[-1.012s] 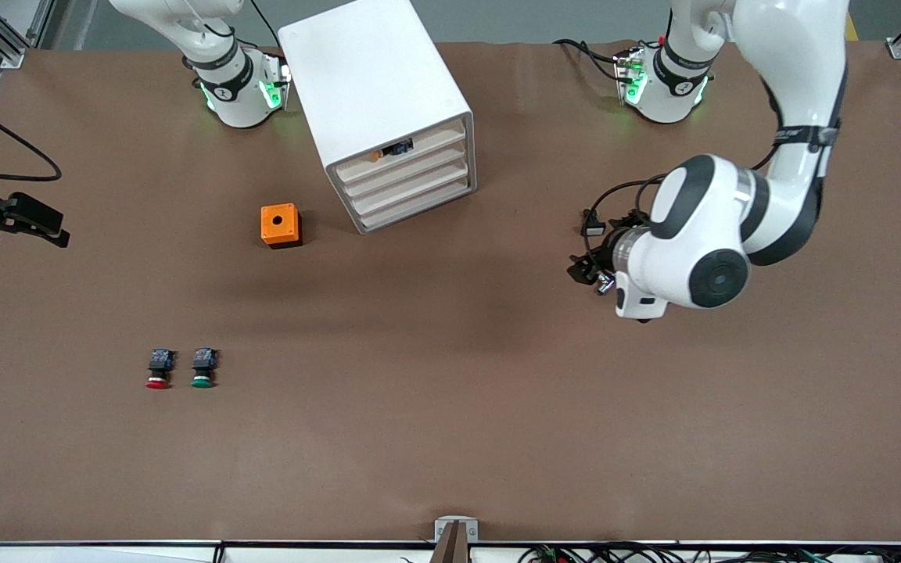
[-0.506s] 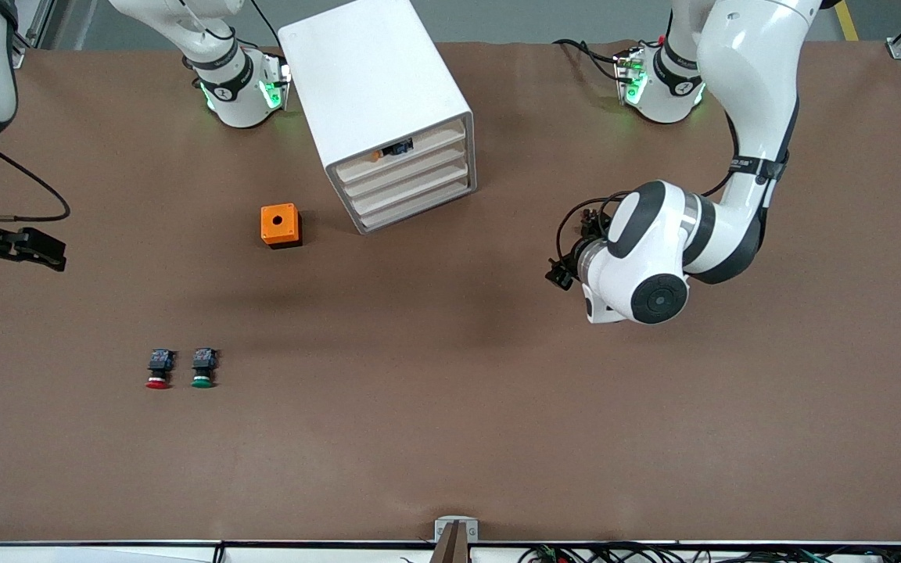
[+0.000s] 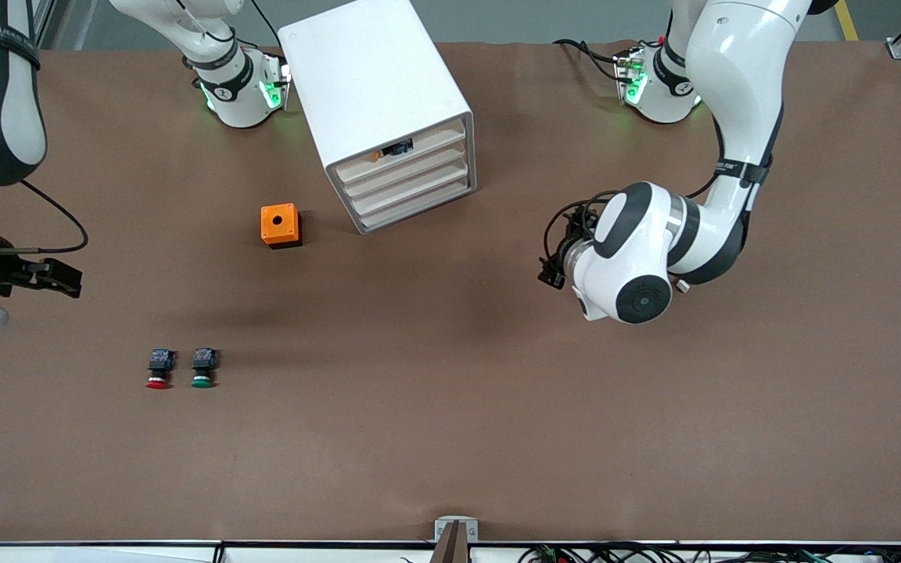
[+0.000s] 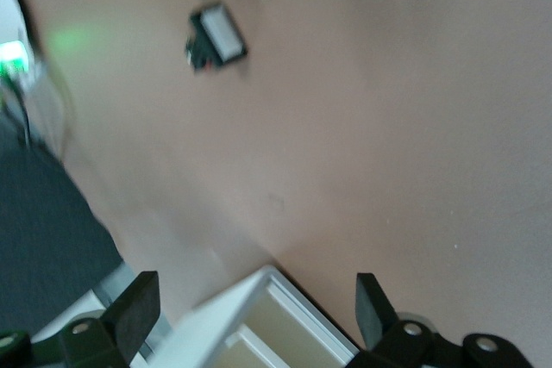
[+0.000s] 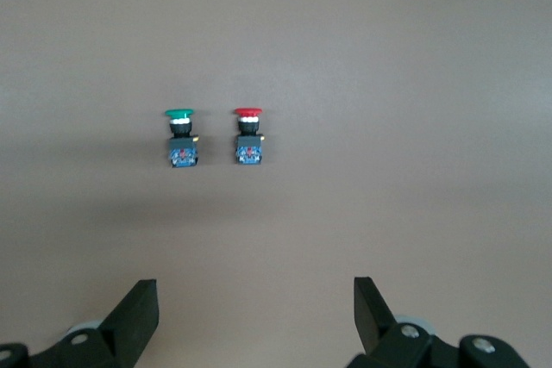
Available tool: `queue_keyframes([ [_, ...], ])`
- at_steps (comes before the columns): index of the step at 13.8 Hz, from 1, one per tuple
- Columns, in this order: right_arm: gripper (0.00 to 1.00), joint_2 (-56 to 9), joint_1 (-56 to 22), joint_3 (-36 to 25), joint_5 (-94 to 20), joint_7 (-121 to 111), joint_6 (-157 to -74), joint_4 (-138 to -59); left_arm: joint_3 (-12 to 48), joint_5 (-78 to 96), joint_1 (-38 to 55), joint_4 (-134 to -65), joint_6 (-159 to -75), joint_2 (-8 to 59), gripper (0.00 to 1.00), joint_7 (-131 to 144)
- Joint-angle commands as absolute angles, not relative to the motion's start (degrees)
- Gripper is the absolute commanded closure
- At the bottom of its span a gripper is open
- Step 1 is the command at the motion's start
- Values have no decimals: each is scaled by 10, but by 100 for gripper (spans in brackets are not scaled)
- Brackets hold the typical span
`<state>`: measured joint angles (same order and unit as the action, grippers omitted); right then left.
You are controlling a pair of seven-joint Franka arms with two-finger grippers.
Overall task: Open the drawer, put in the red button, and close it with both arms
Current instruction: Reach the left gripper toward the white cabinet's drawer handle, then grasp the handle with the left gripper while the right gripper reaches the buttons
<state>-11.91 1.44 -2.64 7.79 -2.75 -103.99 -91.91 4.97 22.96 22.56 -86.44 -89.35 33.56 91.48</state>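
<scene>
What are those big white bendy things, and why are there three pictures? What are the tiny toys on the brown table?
The white bendy things are two robot arms. Each ends in a black claw with two fingers. One picture looks down from high above the table; the other two come from little cameras on the arms' wrists, looking past the claws.

The left claw hangs open over bare table near the white cabinet, which has four shut drawers. The right claw is open too, up above the right arm's end of the table, and its camera looks at two small push buttons: the red button and a green button lying side by side. An orange box with a hole sits beside the cabinet. Neither claw holds anything.
</scene>
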Motion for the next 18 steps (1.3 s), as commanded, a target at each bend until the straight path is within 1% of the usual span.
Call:
queue_keyframes([
  [1,0,-135,32,-18,88,-33,-1063,-929,47,287,252,-839,-885,354,0,1023],
  [4,0,-162,38,-18,88,-33,-1077,-929,47,382,272,-839,-885,372,0,1126],
  [7,0,-169,39,-18,88,-33,-1078,-927,46,478,280,-840,-886,408,0,1203],
  [11,0,-179,39,-18,88,-33,-1097,-927,46,517,305,-844,-885,432,0,1257],
  [14,0,-191,40,-18,88,-33,-1118,-927,46,556,340,-843,-886,449,0,1283],
  [15,0,-194,40,-18,88,-34,-1130,-927,46,566,344,-843,-886,455,2,1283],
  [16,0,-200,40,-18,88,-39,-1137,-927,46,575,349,-843,-886,466,9,1283],
  [18,0,-208,40,-18,88,-45,-1145,-927,46,585,366,-843,-886,477,15,1283],
])
